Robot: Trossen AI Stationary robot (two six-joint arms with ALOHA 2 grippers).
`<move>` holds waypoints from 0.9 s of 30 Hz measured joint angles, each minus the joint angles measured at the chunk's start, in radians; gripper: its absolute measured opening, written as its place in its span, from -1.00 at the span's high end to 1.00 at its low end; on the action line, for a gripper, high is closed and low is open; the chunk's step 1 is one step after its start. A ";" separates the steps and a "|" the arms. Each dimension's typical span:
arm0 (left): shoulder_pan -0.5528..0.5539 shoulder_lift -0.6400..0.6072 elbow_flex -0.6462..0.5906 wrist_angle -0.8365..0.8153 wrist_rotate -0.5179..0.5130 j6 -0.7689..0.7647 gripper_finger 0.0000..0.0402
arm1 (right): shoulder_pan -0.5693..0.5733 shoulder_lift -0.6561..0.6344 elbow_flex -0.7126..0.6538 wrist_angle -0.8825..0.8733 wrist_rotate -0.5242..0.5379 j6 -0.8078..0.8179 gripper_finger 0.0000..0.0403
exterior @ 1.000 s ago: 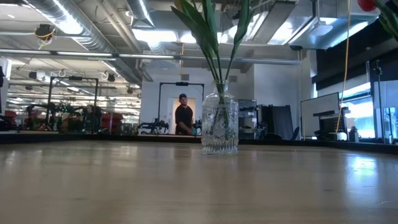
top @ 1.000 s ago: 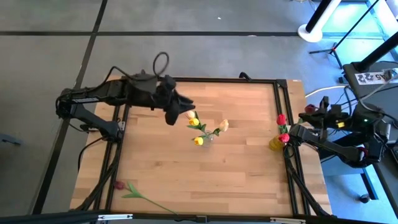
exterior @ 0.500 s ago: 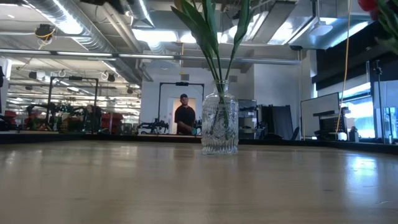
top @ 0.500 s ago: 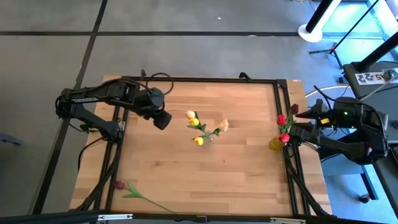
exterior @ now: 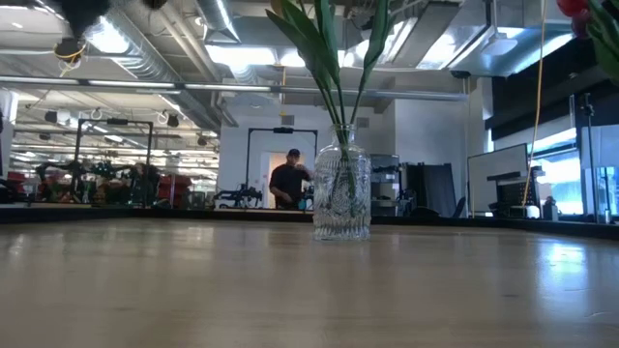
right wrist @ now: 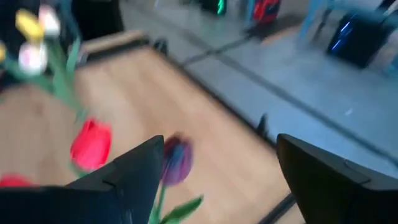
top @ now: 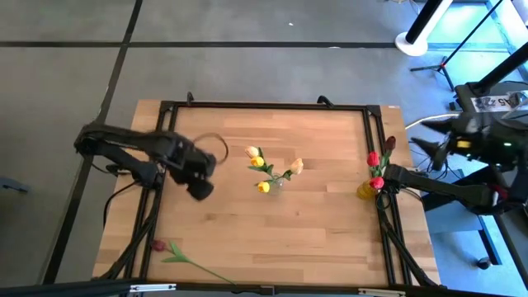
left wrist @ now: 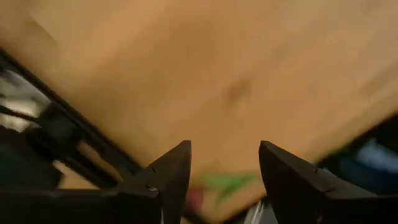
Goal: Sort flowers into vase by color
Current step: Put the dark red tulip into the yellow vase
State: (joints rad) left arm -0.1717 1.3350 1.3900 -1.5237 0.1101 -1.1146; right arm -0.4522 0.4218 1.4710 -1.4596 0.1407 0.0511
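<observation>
A clear glass vase [exterior: 340, 193] stands mid-table and holds yellow and peach flowers [top: 262, 170]. At the table's right edge a yellow vase [top: 365, 191] holds red flowers [top: 374, 158] and a dark maroon one [right wrist: 177, 160]. One more flower [top: 158, 246], with a dark red head, lies flat at the near left corner. My left gripper [left wrist: 224, 149] hovers open over the table's left part [top: 200, 188], touching nothing. My right gripper [right wrist: 217, 146] stands open beyond the table's right edge [top: 419, 147], clear of the maroon flower.
A black frame [top: 264, 106] runs around the wooden table top. Bare wood lies between the two vases and along the near edge. Stands and cables [top: 462, 99] crowd the floor to the right. A person [exterior: 288, 182] stands far off in the room.
My left gripper has gone from beside the clear vase toward the table's left and near edges. My right gripper has drawn back from the yellow vase toward the right, off the table, and the maroon flower stays standing in that vase.
</observation>
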 joint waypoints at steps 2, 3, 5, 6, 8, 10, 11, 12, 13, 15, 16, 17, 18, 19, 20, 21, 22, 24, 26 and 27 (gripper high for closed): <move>-0.051 0.002 -0.078 0.056 0.103 0.010 0.06 | 0.000 0.000 0.038 0.029 0.038 -0.005 -0.54; -0.082 0.002 -0.115 0.086 0.153 0.012 0.06 | 0.000 0.000 0.051 0.042 0.059 -0.009 -0.54; -0.148 0.003 -0.185 0.158 0.238 0.002 0.06 | 0.000 -0.001 0.067 0.065 0.094 -0.024 -0.54; -0.184 0.009 -0.215 0.201 0.271 -0.013 0.06 | 0.000 -0.001 0.072 0.066 0.111 -0.029 -0.54; -0.254 0.025 -0.265 0.274 0.311 -0.042 0.08 | 0.000 0.000 0.075 0.067 0.135 -0.030 -0.54; -0.322 0.054 -0.290 0.327 0.328 -0.060 0.10 | 0.000 0.000 0.073 0.065 0.147 -0.031 -0.54; -0.354 0.074 -0.290 0.347 0.329 -0.054 0.11 | 0.000 0.000 0.072 0.065 0.150 -0.031 -0.54; -0.386 0.100 -0.290 0.358 0.329 -0.031 0.12 | 0.000 0.000 0.072 0.067 0.157 -0.034 -0.54; -0.412 0.125 -0.290 0.360 0.329 -0.006 0.12 | 0.000 0.000 0.072 0.072 0.164 -0.035 -0.54; -0.465 0.175 -0.291 0.366 0.330 0.059 0.12 | 0.000 0.000 0.072 0.074 0.182 -0.037 -0.54; -0.495 0.201 -0.291 0.367 0.329 0.098 0.13 | 0.000 0.000 0.072 0.074 0.195 -0.037 -0.54; -0.525 0.226 -0.291 0.367 0.328 0.143 0.13 | 0.000 0.000 0.072 0.074 0.207 -0.038 -0.54; -0.556 0.250 -0.291 0.367 0.327 0.182 0.13 | 0.000 0.000 0.072 0.074 0.217 -0.038 -0.54; -0.587 0.272 -0.291 0.367 0.325 0.215 0.13 | 0.000 0.000 0.072 0.074 0.225 -0.038 -0.54; -0.615 0.293 -0.291 0.367 0.322 0.235 0.13 | 0.000 0.000 0.072 0.074 0.228 -0.038 -0.54; -0.641 0.312 -0.291 0.370 0.321 0.252 0.13 | 0.000 0.000 0.072 0.074 0.234 -0.038 -0.54; -0.665 0.328 -0.291 0.379 0.315 0.262 0.13 | 0.000 0.000 0.072 0.074 0.235 -0.038 -0.54; -0.711 0.356 -0.291 0.419 0.295 0.284 0.13 | 0.000 0.000 0.072 0.074 0.235 -0.034 -0.54; -0.748 0.373 -0.291 0.463 0.275 0.285 0.13 | 0.000 0.000 0.073 0.074 0.237 -0.030 -0.54; -0.764 0.379 -0.291 0.488 0.261 0.284 0.13 | 0.000 0.000 0.074 0.074 0.245 -0.030 -0.54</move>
State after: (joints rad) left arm -0.9352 1.7136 1.0988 -1.0362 0.3714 -0.8311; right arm -0.4520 0.4217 1.5448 -1.3853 0.3854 0.0210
